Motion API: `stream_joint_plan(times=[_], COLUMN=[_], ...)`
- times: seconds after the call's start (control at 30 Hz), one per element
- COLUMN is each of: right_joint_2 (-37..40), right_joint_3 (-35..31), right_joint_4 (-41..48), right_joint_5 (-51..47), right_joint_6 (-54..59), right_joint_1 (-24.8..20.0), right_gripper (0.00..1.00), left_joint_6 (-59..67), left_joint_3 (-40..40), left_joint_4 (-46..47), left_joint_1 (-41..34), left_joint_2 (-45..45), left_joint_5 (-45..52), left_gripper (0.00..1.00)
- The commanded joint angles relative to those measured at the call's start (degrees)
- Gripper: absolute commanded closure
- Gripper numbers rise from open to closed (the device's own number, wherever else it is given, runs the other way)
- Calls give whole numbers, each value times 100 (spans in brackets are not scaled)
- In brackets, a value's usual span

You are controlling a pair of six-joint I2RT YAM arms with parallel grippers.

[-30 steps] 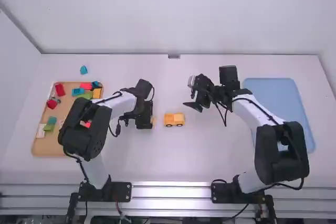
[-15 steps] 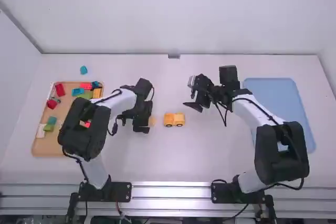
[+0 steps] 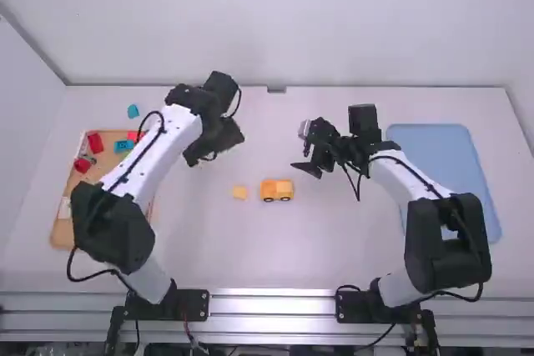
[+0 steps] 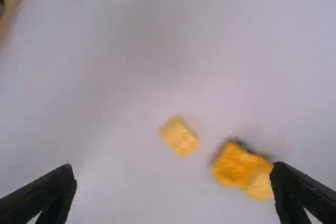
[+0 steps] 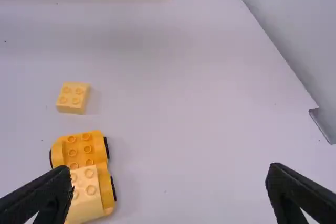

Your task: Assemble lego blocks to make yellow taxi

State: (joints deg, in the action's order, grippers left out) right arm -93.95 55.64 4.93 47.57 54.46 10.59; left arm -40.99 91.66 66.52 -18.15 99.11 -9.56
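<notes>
I find my left gripper (image 3: pixel 215 149) and right gripper (image 3: pixel 302 149) both spread. Yellow block (image 3: pixel 240 193) lies near the yellow car (image 3: pixel 277 190).

I'd call this a robotics lab, or a test bench much like one. My two arms, a left arm (image 3: pixel 148 158) and a right arm (image 3: pixel 392 174), are mounted along a metal rail (image 3: pixel 271 304) at the edge of a broad white table (image 3: pixel 334 243). Black cables (image 3: pixel 93 276) run loose along my links. Plain pale walls (image 3: pixel 275 22) close the table in, and toy blocks (image 3: pixel 95 142) sit sorted into a shallow tray (image 3: pixel 60 235).
</notes>
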Motion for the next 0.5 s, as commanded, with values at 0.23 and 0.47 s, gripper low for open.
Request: stream_joint_plan(times=[0.23, 0.47], right_joint_2=[138, 138], right_joint_3=[-55, -55], right_joint_4=[-52, -105], right_joint_5=[35, 37], right_joint_6=[-20, -114], right_joint_1=[-11, -4], right_gripper=[2, 2], left_joint_6=[5125, 7936], left_joint_3=[-317, -632], left_joint_4=[-616, -1001], left_joint_1=[15, 127], left_joint_2=[13, 13], left_joint_5=[22, 306], left_gripper=[1, 1])
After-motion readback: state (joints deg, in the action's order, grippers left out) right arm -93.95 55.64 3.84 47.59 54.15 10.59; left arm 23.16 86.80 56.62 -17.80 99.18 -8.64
